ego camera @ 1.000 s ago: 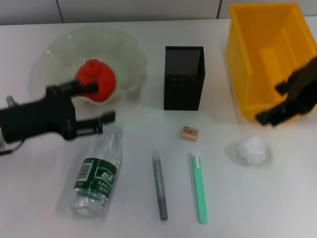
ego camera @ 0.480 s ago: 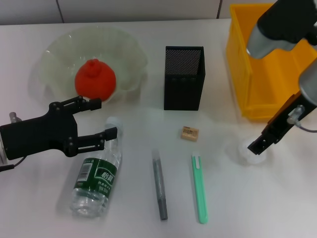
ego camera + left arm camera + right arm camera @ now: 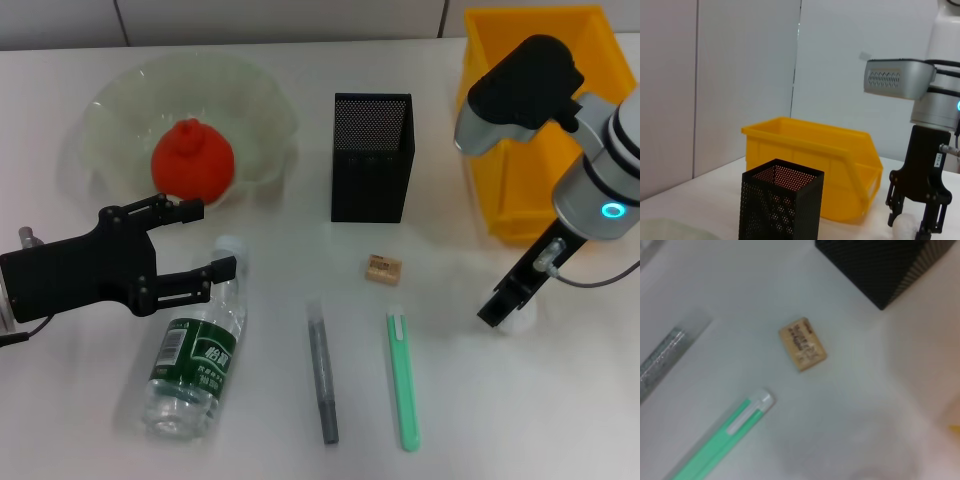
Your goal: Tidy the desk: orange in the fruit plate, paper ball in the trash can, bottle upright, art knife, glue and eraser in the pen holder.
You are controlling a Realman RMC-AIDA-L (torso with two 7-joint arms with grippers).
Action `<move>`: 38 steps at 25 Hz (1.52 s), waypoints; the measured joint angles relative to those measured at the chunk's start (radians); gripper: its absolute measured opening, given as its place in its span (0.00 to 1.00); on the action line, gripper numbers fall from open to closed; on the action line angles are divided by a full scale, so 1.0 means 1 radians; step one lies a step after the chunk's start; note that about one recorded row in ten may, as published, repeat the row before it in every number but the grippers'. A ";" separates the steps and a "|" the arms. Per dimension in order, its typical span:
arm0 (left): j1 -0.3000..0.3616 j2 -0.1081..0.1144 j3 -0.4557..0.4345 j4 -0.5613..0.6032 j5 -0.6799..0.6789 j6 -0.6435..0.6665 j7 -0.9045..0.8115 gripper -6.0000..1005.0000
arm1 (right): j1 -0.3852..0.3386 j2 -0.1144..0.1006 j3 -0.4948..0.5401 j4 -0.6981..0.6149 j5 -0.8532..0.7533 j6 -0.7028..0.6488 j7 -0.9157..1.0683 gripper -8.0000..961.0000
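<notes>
- Right end effector (image 3: 503, 308) is down at the counter (image 3: 560, 400), in front of the yellow trash can (image 3: 530, 110), right on top of the paper ball (image 3: 903, 229).
- From the left wrist view I see its fingers (image 3: 893, 204) parted, one on each side of the white ball; ball sits between them, low by the tips. I can't tell if they're touching it yet.
- In the head view the ball is partly hidden under that end effector.
- Left end effector (image 3: 195, 240) hovers wide open, holding nothing, between the fruit plate (image 3: 120, 105) and the bottle (image 3: 197, 345); lower finger is over the bottle's cap end.
- Bottle lies on its side on the counter, cap towards the plate.
- Orange (image 3: 192, 160) is in the fruit plate.
- Pen holder (image 3: 371, 157) is upright at centre.
- Eraser (image 3: 382, 268) lies in front of the holder; green art knife (image 3: 402, 378) and grey glue (image 3: 321, 370) lie nearer me, side by side, apart.
</notes>
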 joint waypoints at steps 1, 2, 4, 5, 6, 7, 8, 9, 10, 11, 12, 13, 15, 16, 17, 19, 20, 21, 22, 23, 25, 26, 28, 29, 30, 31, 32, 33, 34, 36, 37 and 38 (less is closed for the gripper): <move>0.000 0.000 0.000 0.000 0.000 -0.001 0.000 0.83 | 0.000 0.000 -0.002 0.005 0.010 0.003 -0.004 0.74; 0.000 0.000 -0.001 0.000 0.000 -0.001 0.000 0.83 | 0.000 0.000 -0.001 0.002 0.024 0.003 -0.007 0.74; 0.000 0.000 -0.001 -0.002 0.000 -0.001 0.000 0.83 | -0.007 0.000 0.004 -0.028 0.043 -0.010 -0.009 0.68; 0.000 0.000 -0.002 -0.003 0.000 -0.001 0.000 0.83 | -0.012 -0.001 0.006 -0.060 0.046 -0.029 -0.008 0.66; 0.000 0.001 -0.003 -0.005 0.000 0.000 0.000 0.83 | -0.018 -0.001 0.011 -0.102 0.047 -0.058 -0.008 0.63; 0.000 0.001 -0.003 -0.006 0.000 0.002 0.000 0.83 | -0.025 -0.003 0.018 -0.149 0.047 -0.084 -0.005 0.60; 0.000 0.002 -0.004 -0.006 0.000 0.005 0.000 0.83 | -0.033 -0.003 0.034 -0.203 0.047 -0.116 -0.004 0.57; 0.000 0.002 -0.005 -0.006 0.000 0.013 0.000 0.83 | -0.042 -0.003 0.057 -0.264 0.048 -0.155 -0.003 0.55; 0.000 0.002 -0.006 -0.006 -0.001 0.017 0.000 0.83 | -0.048 -0.004 0.097 -0.337 0.047 -0.185 -0.002 0.52; 0.001 0.003 -0.007 -0.005 -0.002 0.026 0.000 0.83 | -0.051 -0.004 0.131 -0.395 0.046 -0.217 -0.001 0.52; 0.003 0.003 -0.007 -0.004 -0.003 0.034 0.000 0.83 | -0.054 -0.005 0.175 -0.466 0.044 -0.243 -0.001 0.52; 0.005 0.003 -0.007 -0.002 -0.004 0.040 0.000 0.83 | -0.055 -0.006 0.217 -0.526 0.036 -0.267 -0.001 0.52; 0.008 0.003 -0.009 0.000 -0.007 0.050 0.000 0.83 | -0.056 -0.010 0.288 -0.599 0.005 -0.289 -0.013 0.52; 0.009 0.003 -0.009 0.001 -0.008 0.052 -0.001 0.83 | -0.056 -0.013 0.320 -0.614 -0.017 -0.286 -0.024 0.52; 0.010 0.003 -0.010 0.001 -0.007 0.055 -0.005 0.83 | -0.055 -0.016 0.354 -0.622 -0.046 -0.274 -0.040 0.53; 0.010 0.004 -0.010 -0.001 -0.004 0.055 -0.017 0.83 | -0.054 -0.017 0.396 -0.587 -0.087 -0.203 -0.062 0.54; 0.010 0.004 -0.010 -0.001 -0.004 0.055 -0.022 0.83 | -0.054 -0.016 0.409 -0.563 -0.098 -0.167 -0.072 0.55; 0.009 0.004 -0.009 -0.001 -0.003 0.055 -0.032 0.83 | -0.057 -0.014 0.417 -0.518 -0.102 -0.106 -0.080 0.55; 0.008 0.006 -0.007 0.000 -0.002 0.056 -0.048 0.83 | -0.060 -0.012 0.420 -0.475 -0.103 -0.045 -0.085 0.56; 0.007 0.008 -0.005 0.002 -0.002 0.058 -0.065 0.83 | -0.065 -0.011 0.418 -0.431 -0.102 0.010 -0.089 0.56; 0.004 0.016 -0.002 0.006 -0.001 0.068 -0.094 0.83 | -0.074 -0.009 0.414 -0.361 -0.097 0.095 -0.090 0.58; 0.004 0.019 -0.001 0.012 -0.001 0.076 -0.110 0.83 | -0.075 -0.008 0.414 -0.346 -0.091 0.118 -0.090 0.58; 0.009 0.019 0.000 0.051 0.002 0.094 -0.148 0.83 | -0.086 -0.006 0.415 -0.329 -0.064 0.144 -0.093 0.67; 0.014 0.016 0.001 0.084 0.007 0.100 -0.174 0.83 | -0.099 -0.006 0.417 -0.334 -0.034 0.154 -0.100 0.72; 0.022 0.009 0.003 0.131 0.018 0.104 -0.208 0.83 | -0.113 -0.006 0.418 -0.342 0.005 0.163 -0.113 0.76; 0.035 0.001 0.011 0.197 0.033 0.106 -0.250 0.83 | -0.133 -0.006 0.420 -0.352 0.053 0.171 -0.132 0.81; 0.046 -0.005 0.025 0.247 0.044 0.102 -0.287 0.83 | -0.155 -0.006 0.422 -0.365 0.107 0.176 -0.154 0.81; 0.077 -0.009 0.092 0.369 0.052 0.066 -0.376 0.83 | -0.176 -0.006 0.423 -0.376 0.163 0.181 -0.181 0.82; 0.077 -0.009 0.092 0.369 0.052 0.066 -0.376 0.83 | -0.209 -0.006 0.424 -0.393 0.246 0.186 -0.230 0.83; 0.108 -0.007 0.176 0.523 0.057 -0.001 -0.547 0.83 | -0.318 -0.002 0.411 -0.419 0.457 0.198 -0.442 0.84; 0.108 -0.007 0.176 0.523 0.057 -0.001 -0.547 0.83 | -0.318 -0.002 0.411 -0.419 0.457 0.198 -0.442 0.85; 0.115 -0.007 0.189 0.554 0.065 -0.014 -0.593 0.83 | -0.360 -0.001 0.400 -0.419 0.537 0.202 -0.529 0.86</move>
